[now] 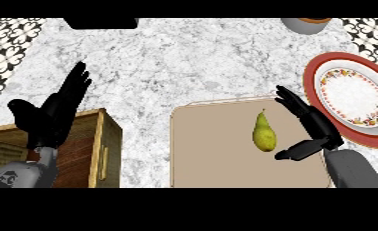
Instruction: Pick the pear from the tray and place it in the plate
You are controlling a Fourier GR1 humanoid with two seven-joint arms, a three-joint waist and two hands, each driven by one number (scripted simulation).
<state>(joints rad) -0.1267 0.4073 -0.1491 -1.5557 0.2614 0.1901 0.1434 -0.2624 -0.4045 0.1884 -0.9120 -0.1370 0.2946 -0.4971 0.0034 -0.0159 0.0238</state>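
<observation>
A yellow-green pear (264, 133) lies on the tan tray (214, 150) with its stem pointing away from me. My right hand (316, 127) hovers just right of the pear, open, fingers stretched toward the far side and thumb reaching toward the fruit without touching it. At the right edge sits the plate (353, 95), red-rimmed with a white floral centre, nothing on it. My left hand (53, 109) rests open at the left, fingers up, far from the tray.
A wooden cabinet or drawer unit (85, 147) sits under my left hand at the lower left. A grey cup or bowl (306, 24) stands at the far right edge, and a dark object (101, 23) at the far left of the marble counter.
</observation>
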